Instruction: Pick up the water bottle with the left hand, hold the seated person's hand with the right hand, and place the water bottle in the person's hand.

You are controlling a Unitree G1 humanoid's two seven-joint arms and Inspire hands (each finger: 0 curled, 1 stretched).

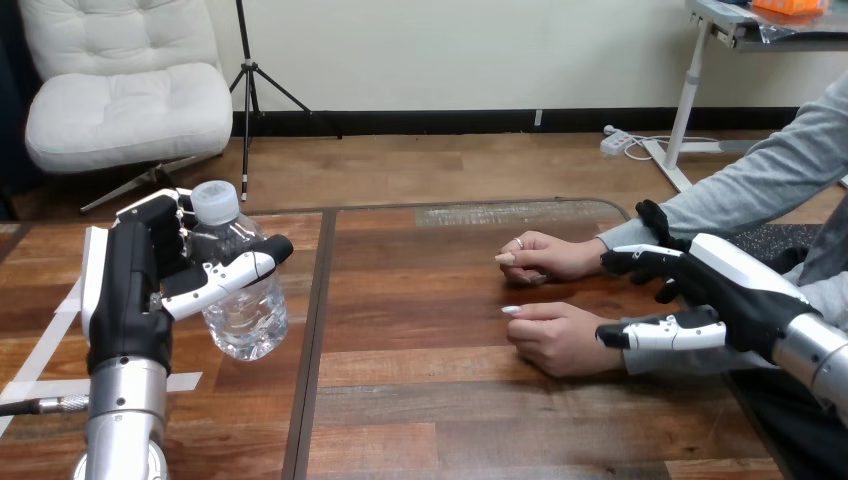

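A clear water bottle (247, 312) with a white cap is upright at the table's left, and my left hand (130, 290) is shut on it: fingers behind it, thumb across its front. The person's two hands rest on the table at the right, one farther (555, 255) and one nearer (560, 340), both loosely curled and holding nothing. My right hand (745, 292) comes in from the right at their wrists. Its fingers reach straight toward the farther wrist and its thumb lies by the nearer wrist. I see no digit curled round either wrist.
The wooden table (430, 420) has a dark seam (312, 340) running front to back just right of the bottle. White tape strips (40, 350) lie on the left part. The person's grey sleeve (760, 180) comes in from the upper right.
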